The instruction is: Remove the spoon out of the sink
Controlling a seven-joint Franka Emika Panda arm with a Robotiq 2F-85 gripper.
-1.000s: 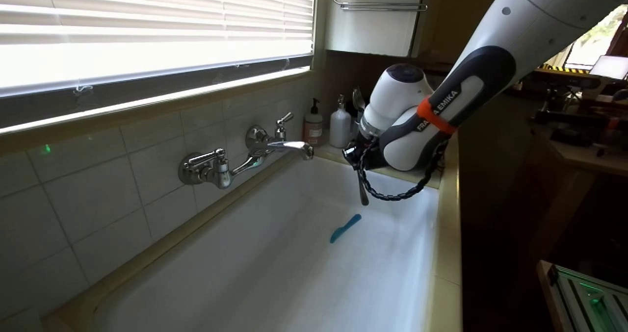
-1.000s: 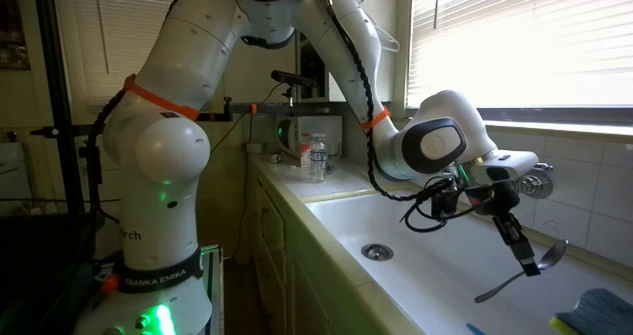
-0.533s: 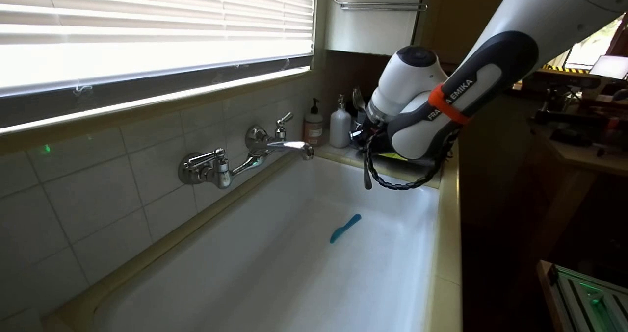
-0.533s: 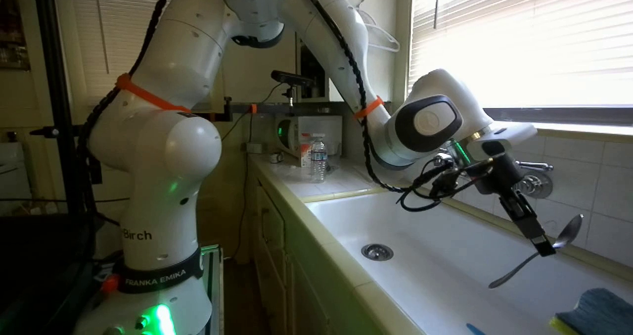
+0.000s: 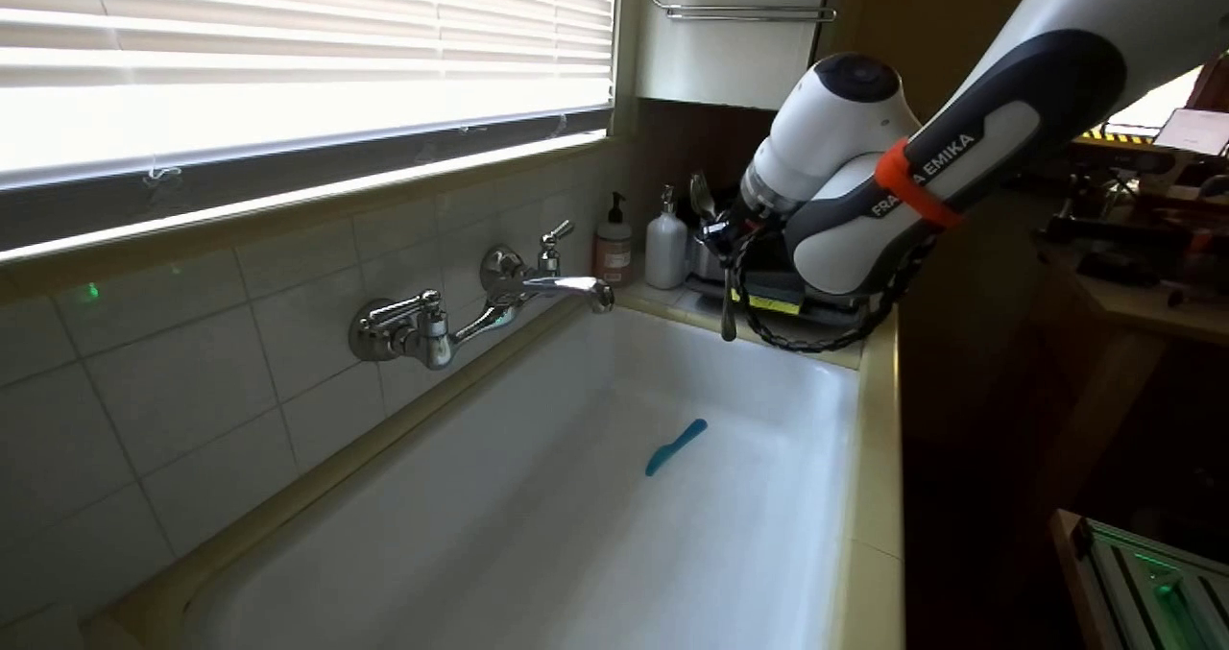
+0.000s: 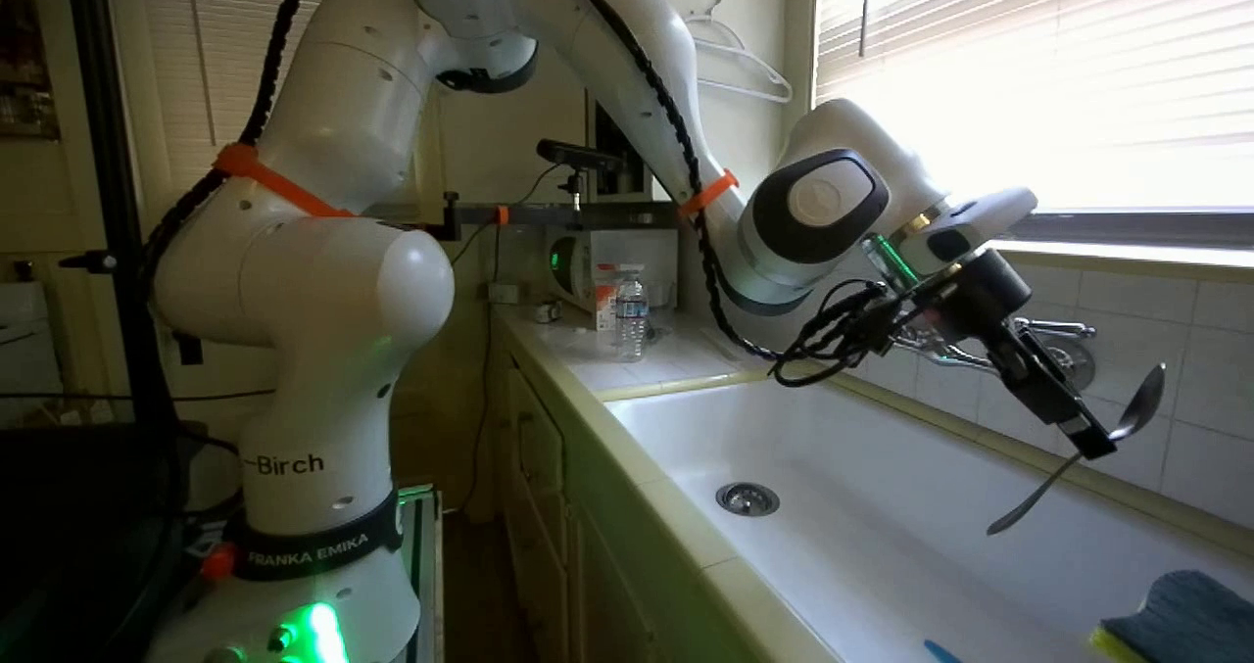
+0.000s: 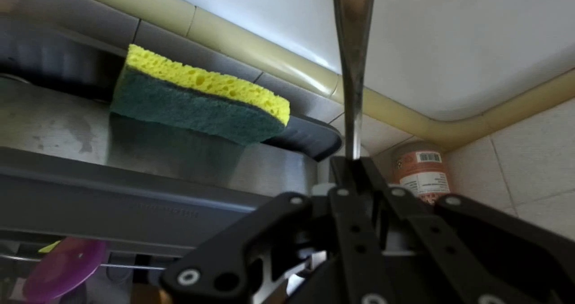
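Note:
The spoon [image 6: 1035, 495] is dark metal and hangs tilted in my gripper [image 6: 1095, 440], bowl up toward the wall and handle down. In an exterior view its handle end [image 5: 728, 316] hangs below my gripper, in front of the sink's end rim. In the wrist view the handle [image 7: 355, 39] runs up the picture from between the fingertips [image 7: 352, 162]; the bowl is hidden there. My gripper is shut on the spoon near its bowl. The white sink [image 5: 538, 554] lies below; its basin [image 6: 882, 516] shows the drain end in an exterior view.
A blue knife [image 5: 677, 446] lies in the basin. The chrome tap [image 5: 566, 287] juts from the tiled wall. At the sink's end are a yellow-green sponge [image 7: 197, 97], a dark rack [image 7: 134, 191], an orange-label bottle [image 5: 613, 247] and a white bottle [image 5: 665, 247].
My gripper has risen with the spoon held in it. In an exterior view the spoon's lower end has moved up and slightly right, from over the basin to the end rim.

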